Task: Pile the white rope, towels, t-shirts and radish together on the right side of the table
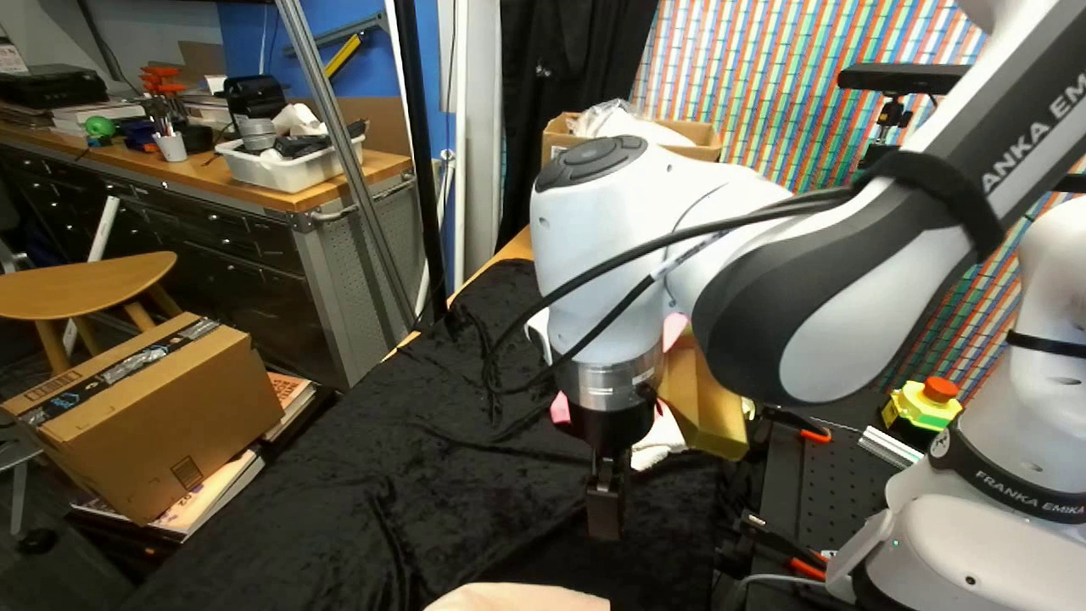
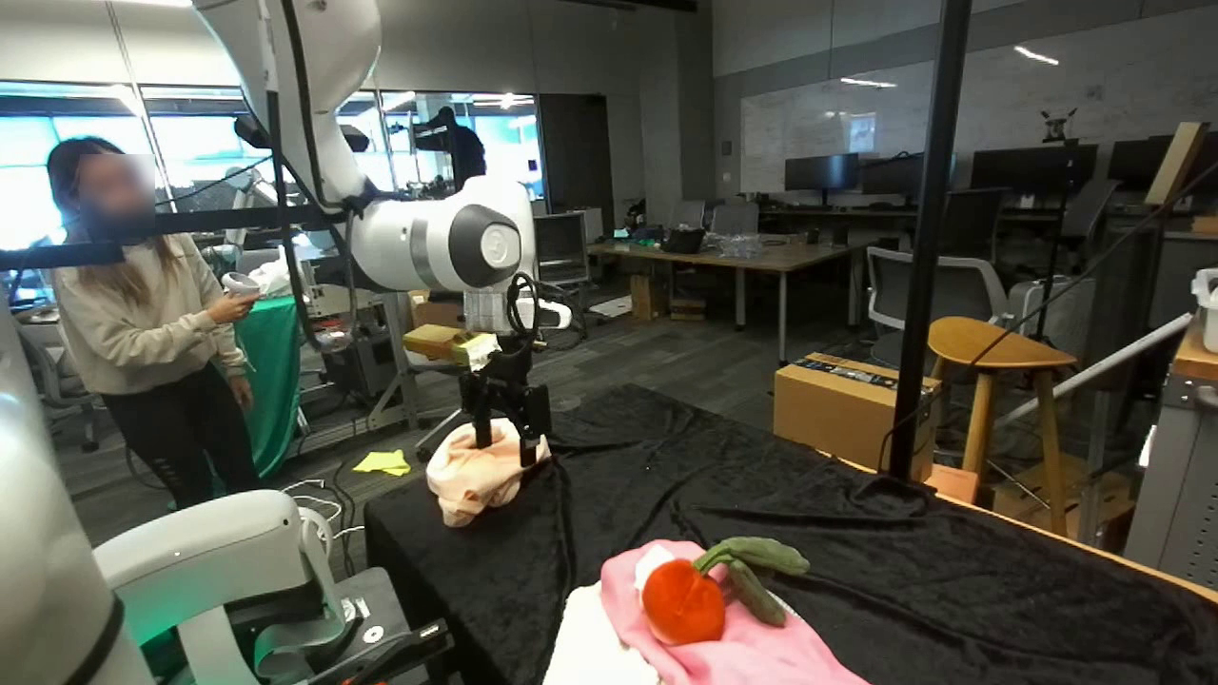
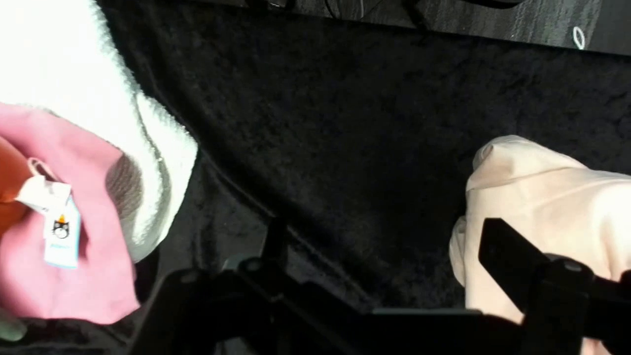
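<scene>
Low in an exterior view, one radish (image 2: 683, 601) tops one pink cloth (image 2: 754, 655) over one white towel (image 2: 592, 643); centre-left, one end effector (image 2: 505, 455) hangs spread near one peach cloth (image 2: 466, 487).

From my end the bench (image 1: 322, 509) reads as velvety black fabric, faintly lustrous. I see rough pile on the white towel (image 3: 49, 64), smooth matt weave on the pink cloth (image 3: 93, 298) and peach cloth (image 3: 527, 192). The radish (image 2: 680, 616) looks plush; my end effector (image 2: 505, 443) is matt black, the arm shell (image 1: 602, 233) smooth and glossy.
</scene>
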### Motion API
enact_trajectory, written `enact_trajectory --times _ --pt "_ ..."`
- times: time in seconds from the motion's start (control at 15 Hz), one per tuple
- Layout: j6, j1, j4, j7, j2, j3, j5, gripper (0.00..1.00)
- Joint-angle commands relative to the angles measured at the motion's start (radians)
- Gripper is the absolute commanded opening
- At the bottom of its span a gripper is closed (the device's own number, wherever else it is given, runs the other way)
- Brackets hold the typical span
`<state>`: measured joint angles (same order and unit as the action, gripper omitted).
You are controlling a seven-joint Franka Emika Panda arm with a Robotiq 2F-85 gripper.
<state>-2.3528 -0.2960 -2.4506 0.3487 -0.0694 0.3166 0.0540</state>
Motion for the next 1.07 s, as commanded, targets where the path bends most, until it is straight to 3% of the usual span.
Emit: enact_trajectory --times 0.0,0.2,0.73,1.0 --pt "-0.057 -0.034 0.052 -0.003 -0.107 0.007 -0.021 1.00" --pt "-0.074 -0.058 0.119 -0.010 -0.188 0.009 -0.054 1.00" --pt "-0.102 -0.063 0.304 -0.146 -0.322 0.057 -0.289 1.00" --pt "-0.150 -0.105 0.346 -0.116 -0.362 0.049 -0.276 1.00"
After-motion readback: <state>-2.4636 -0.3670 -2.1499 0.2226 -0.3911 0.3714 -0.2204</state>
